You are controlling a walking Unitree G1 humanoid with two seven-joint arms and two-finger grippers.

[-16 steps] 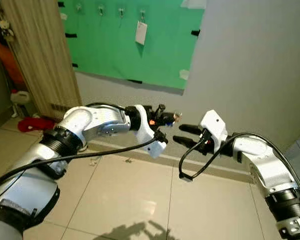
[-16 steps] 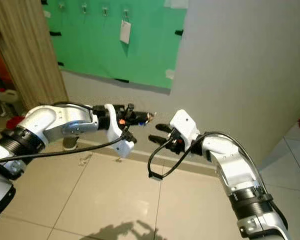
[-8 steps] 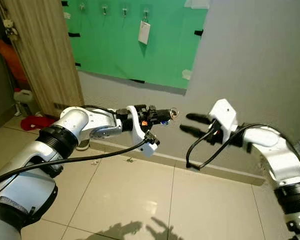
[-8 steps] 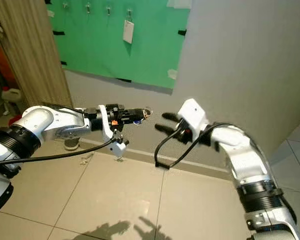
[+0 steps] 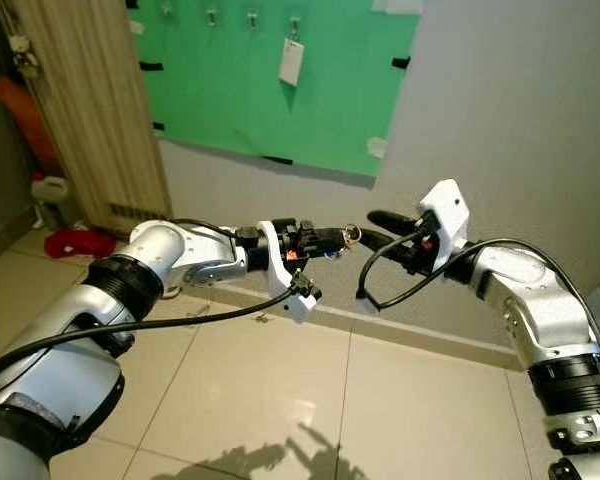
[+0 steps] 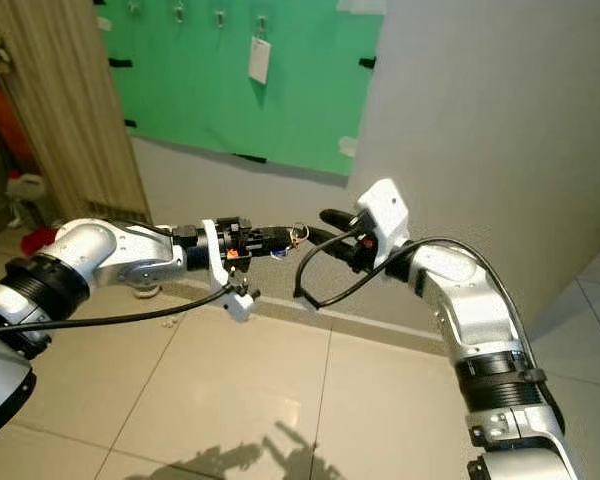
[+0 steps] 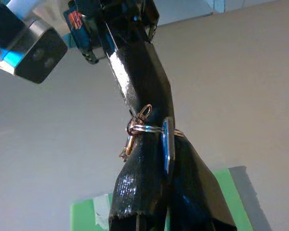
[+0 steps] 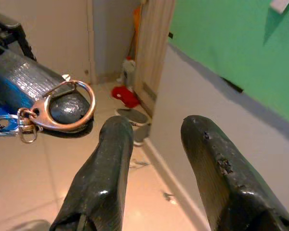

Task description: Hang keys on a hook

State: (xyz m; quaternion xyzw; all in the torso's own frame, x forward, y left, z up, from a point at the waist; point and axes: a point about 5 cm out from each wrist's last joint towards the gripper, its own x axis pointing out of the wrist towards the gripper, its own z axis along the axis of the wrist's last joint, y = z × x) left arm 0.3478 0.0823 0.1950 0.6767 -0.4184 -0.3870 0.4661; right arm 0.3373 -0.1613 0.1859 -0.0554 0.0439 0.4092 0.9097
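You are pinching the light, dangling keys (image 8: 48, 113) in the closed left gripper (image 5: 342, 238); beside them the right gripper (image 8: 159, 144) is gaping empty, so take the stiff ring.

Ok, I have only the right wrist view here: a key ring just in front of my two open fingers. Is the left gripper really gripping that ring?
Observer: Yes. The left wrist view shows the key ring pinched between the closed fingers of the left gripper.
Operator: And where are the hooks?
Observer: In a row of hooks along the top of the green board on the wall, above both grippers and to the robot's left.
Operator: Is any hook free?
Observer: One carries a white tag; the others beside it look bare, though they are small.
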